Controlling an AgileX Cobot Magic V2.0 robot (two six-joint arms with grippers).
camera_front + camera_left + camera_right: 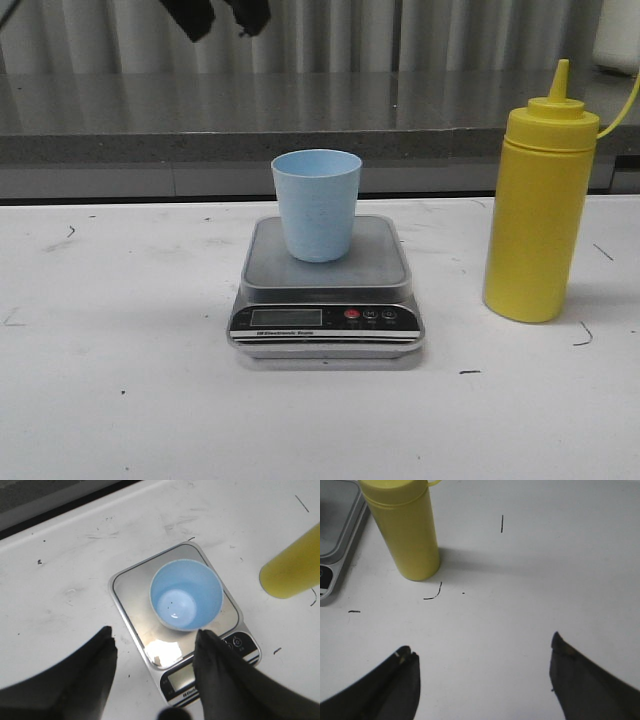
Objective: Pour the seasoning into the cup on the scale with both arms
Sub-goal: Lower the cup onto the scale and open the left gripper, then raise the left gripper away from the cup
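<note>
The yellow seasoning bottle (540,210) stands upright on the white counter (120,400), to the right of the scale and apart from it, with its pointed nozzle cap on top and a thin yellow tether curving off toward the right edge of the front view. Nothing holds it. In the right wrist view its body (407,530) stands just beside the edge of the scale (335,525), with short black marks on the counter near its base.

The pale blue cup (316,204) sits upright on the grey platform of the scale (328,290), toward the back of the platform. From above, in the left wrist view, the cup (186,595) looks open and its inside shows only a few tiny specks on the bottom. The scale's black front panel carries a small display and a red button facing the front camera.

The left pincer (155,645) hovers above the scale with its fingers (100,655) spread apart, clamped on nothing; one finger overlaps the scale's front panel in that view. In the front view only dark parts of an arm (215,15) show at the top edge, above and to the left of the cup.

The right pincer (482,657) hangs over bare counter, well apart from the bottle, its fingers (400,672) wide apart and gripping nothing
</note>
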